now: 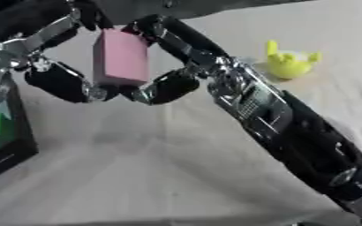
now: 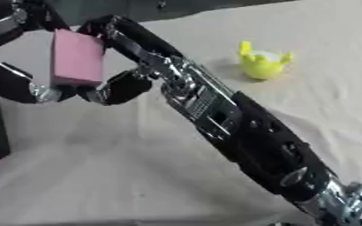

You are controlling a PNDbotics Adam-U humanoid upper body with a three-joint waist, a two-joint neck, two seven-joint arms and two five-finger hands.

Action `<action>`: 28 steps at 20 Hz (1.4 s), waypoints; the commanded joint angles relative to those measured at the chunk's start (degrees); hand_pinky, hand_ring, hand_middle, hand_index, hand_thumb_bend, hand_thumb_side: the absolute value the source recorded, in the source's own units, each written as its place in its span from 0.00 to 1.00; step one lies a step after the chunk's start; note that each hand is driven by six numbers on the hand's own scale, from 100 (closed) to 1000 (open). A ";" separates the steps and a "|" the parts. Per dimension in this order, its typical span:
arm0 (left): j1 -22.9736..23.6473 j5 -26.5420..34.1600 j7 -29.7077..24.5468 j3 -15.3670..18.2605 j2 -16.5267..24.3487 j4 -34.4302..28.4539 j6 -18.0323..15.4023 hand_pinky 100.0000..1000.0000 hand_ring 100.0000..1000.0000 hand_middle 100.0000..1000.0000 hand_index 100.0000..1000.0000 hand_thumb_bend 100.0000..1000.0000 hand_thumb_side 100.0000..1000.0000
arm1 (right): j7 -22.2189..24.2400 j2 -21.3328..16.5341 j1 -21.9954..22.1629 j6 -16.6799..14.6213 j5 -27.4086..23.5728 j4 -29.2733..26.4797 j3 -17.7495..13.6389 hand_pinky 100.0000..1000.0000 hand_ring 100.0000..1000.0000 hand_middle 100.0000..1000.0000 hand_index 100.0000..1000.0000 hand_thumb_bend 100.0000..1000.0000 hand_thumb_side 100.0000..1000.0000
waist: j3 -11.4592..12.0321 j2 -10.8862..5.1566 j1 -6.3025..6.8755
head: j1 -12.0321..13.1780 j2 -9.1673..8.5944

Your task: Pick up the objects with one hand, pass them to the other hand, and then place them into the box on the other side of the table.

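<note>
Left eye view: worktop point(image 1: 137, 176) has a pale cloth cover, yellow toy point(image 1: 290, 64) sitting far right.
Pink block point(image 1: 121, 57): upright, long axis vertical, held midair.
Right hand point(image 1: 186, 53): fingers curled around the block.
Left hand point(image 1: 37, 66): also clasping it.
Box point(image 1: 2, 132): dark, left edge.

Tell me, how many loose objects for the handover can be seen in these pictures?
2. A pink block is between the left hand and right hand, both with fingers on it. A yellow toy sits on the table, far right. Others may be hidden.
</note>
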 commanded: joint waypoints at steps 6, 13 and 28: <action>-1.41 1.68 2.68 1.77 0.94 -0.88 1.04 0.75 0.67 0.55 0.50 0.29 0.08 | 0.29 -0.25 -0.55 -0.04 0.32 -1.35 0.59 0.76 0.59 0.42 0.49 0.09 0.00 | 0.01 -1.35 0.20 | -0.04 -0.54; -1.55 0.29 4.07 1.79 0.41 1.18 0.63 0.73 0.59 0.43 0.36 0.26 0.07 | 0.99 -0.50 -0.59 -0.80 0.84 -1.88 0.62 0.76 0.62 0.46 0.54 0.28 0.00 | -0.13 -1.36 0.18 | -0.06 -0.58; -0.88 -0.53 4.33 2.03 1.15 1.33 0.79 0.72 0.56 0.38 0.32 0.25 0.05 | 1.13 -1.00 -0.41 2.02 1.59 -2.17 0.45 0.76 0.67 0.53 0.63 0.38 0.19 | -0.11 -1.35 0.02 | -0.05 -0.85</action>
